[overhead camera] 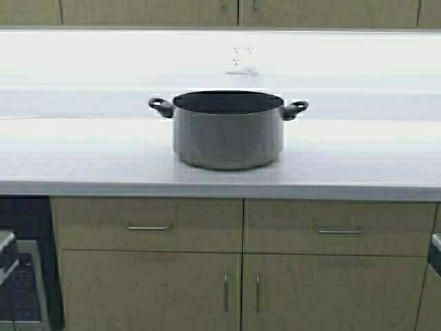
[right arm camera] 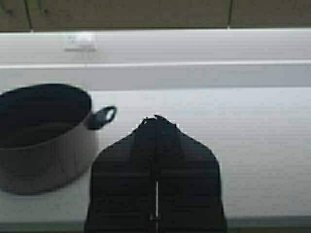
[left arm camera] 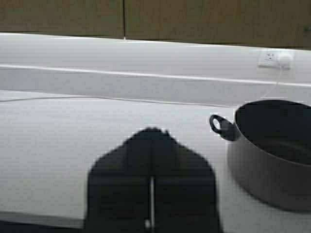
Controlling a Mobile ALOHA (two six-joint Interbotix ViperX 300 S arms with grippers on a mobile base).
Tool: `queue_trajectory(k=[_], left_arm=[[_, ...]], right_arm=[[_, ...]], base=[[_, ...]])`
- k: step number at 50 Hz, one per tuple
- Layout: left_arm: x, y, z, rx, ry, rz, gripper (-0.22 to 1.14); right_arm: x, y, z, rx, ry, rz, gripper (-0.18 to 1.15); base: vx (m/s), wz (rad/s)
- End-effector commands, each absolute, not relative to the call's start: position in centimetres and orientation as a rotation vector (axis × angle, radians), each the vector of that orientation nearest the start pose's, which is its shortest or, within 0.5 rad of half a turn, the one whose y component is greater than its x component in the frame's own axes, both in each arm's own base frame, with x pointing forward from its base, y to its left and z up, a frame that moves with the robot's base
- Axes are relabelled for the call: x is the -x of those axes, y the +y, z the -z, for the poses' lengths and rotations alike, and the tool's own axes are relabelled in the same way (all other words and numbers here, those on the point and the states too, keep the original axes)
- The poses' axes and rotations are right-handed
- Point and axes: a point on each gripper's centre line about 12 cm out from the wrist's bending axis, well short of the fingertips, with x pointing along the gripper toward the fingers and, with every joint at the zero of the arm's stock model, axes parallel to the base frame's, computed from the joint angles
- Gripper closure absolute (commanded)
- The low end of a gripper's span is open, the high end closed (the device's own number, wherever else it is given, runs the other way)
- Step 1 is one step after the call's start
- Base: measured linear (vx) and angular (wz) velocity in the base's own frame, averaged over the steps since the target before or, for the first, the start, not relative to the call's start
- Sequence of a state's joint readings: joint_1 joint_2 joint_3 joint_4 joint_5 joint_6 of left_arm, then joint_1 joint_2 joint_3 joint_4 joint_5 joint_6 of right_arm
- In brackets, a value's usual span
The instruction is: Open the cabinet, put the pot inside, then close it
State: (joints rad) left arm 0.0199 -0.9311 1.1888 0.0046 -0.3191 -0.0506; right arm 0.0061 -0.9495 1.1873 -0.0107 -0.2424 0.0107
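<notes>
The grey pot with two black loop handles stands upright on the white counter, near its middle. The wall cabinet shows only as its lower edge at the top of the high view, with both doors shut. My left gripper is shut and empty, held well above the counter, with the pot off to one side. My right gripper is shut and empty well above the counter on the pot's other side. Neither gripper touches the pot.
A wall socket with a white plug sits behind the pot. Below the counter is a base unit with drawers and doors with vertical handles. A dark opening lies at lower left.
</notes>
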Motion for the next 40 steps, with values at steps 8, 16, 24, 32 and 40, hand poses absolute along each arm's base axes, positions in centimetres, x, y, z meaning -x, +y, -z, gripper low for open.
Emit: queue_trajectory(k=[8,16,24,32,40], left_arm=[[-20.34,0.6,-28.72,0.051,-0.073,-0.026,0.89],[-20.62,0.6,-28.67,0.061,-0.065,-0.026,0.89],[-20.68,0.63,-28.69,0.088,-0.066,-0.026,0.89],[-20.57,0.51,-28.69,0.071,-0.068,-0.018,0.89],[-20.58,0.36,-28.74,0.036,-0.068,-0.006,0.89]], right_arm=[[-20.46,0.19,-28.75,0.001,-0.018,-0.011,0.92],[-20.43,0.2,-28.52,0.007,-0.011,-0.011,0.92],[-20.0,0.21,-28.39,0.01,-0.018,-0.012,0.92],[-19.86,0.2,-28.41,0.009,-0.014,-0.012,0.92],[-19.85,0.19,-28.51,0.007,0.008,-0.011,0.92]], base=[[0.42,-0.01],[0.39,-0.04],[0.34,0.0],[0.28,0.09],[0.2,0.05]])
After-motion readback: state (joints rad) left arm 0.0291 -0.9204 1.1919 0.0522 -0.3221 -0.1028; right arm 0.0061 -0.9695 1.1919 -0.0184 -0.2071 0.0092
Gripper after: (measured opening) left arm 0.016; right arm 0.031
